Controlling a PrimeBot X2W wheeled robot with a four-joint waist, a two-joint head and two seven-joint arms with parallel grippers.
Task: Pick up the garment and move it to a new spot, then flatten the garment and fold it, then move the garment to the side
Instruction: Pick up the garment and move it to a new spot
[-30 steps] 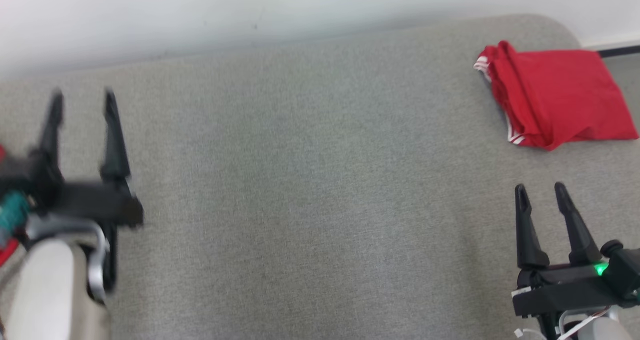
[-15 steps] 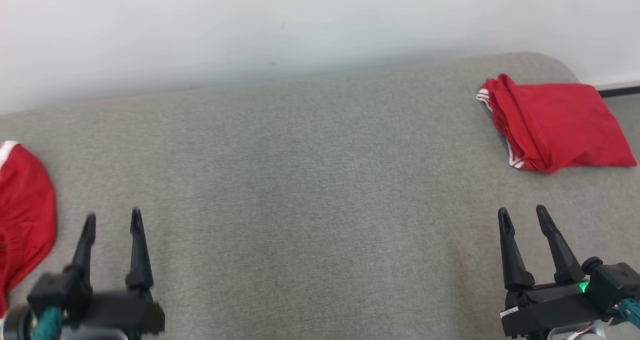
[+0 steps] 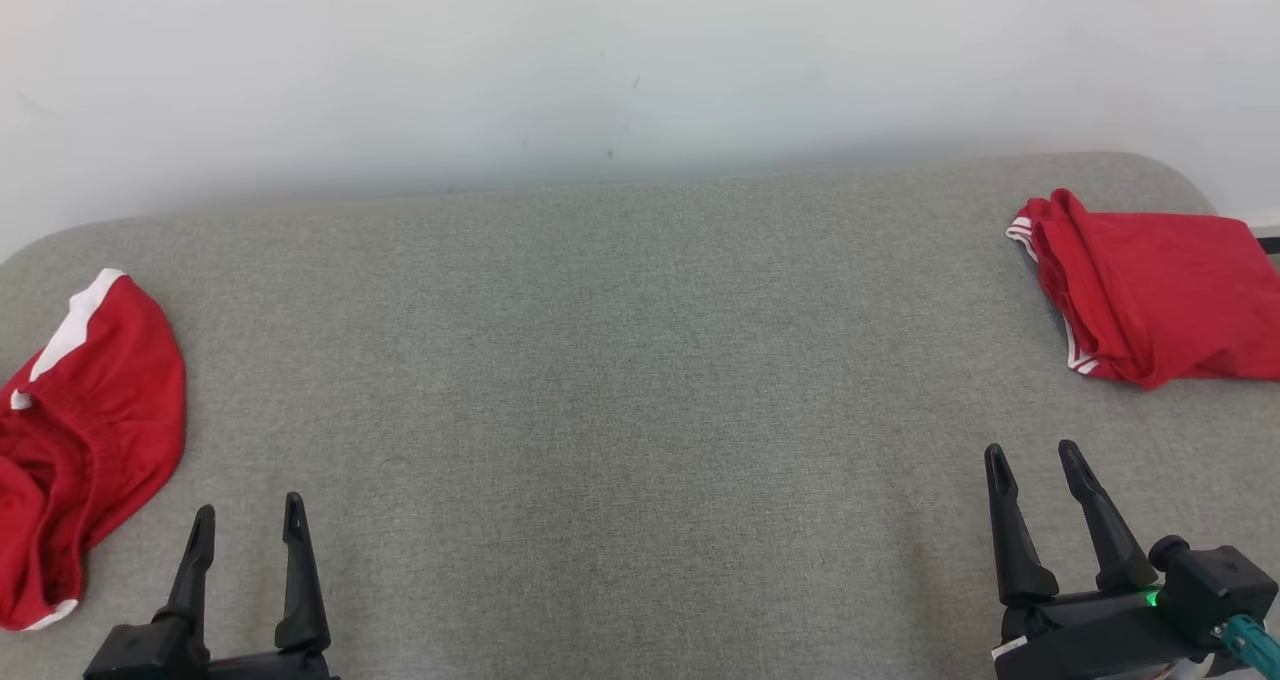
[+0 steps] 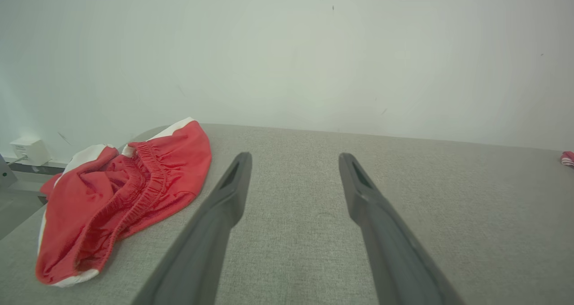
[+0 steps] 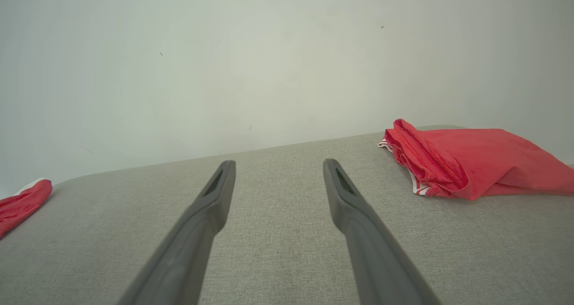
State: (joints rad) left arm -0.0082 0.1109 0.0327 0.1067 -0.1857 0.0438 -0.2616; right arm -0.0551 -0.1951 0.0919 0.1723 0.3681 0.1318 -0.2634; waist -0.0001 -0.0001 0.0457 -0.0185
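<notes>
A crumpled pair of red shorts with white trim [image 3: 85,430] [image 4: 121,197] lies loose at the left end of the grey surface [image 3: 620,390]. A folded red garment with white stripes [image 3: 1150,295] [image 5: 466,161] rests at the far right end. My left gripper [image 3: 248,522] [image 4: 293,159] is open at the lower left, just right of the crumpled shorts and clear of them. Over at the lower right, my right gripper [image 3: 1032,458] [image 5: 278,166] is open too, nearer than the folded garment. Nothing sits between either pair of fingers.
A pale wall [image 3: 600,70] runs along the back of the padded surface. A white socket box [image 4: 26,150] sits on the wall low at the left, beyond the surface's rounded left end. Bare grey fabric stretches between the two garments.
The head camera has tilted and shifted, bringing the left crumpled shorts into view. My left gripper has drawn back toward the lower left, and my right gripper has drawn back slightly. Both stay open.
</notes>
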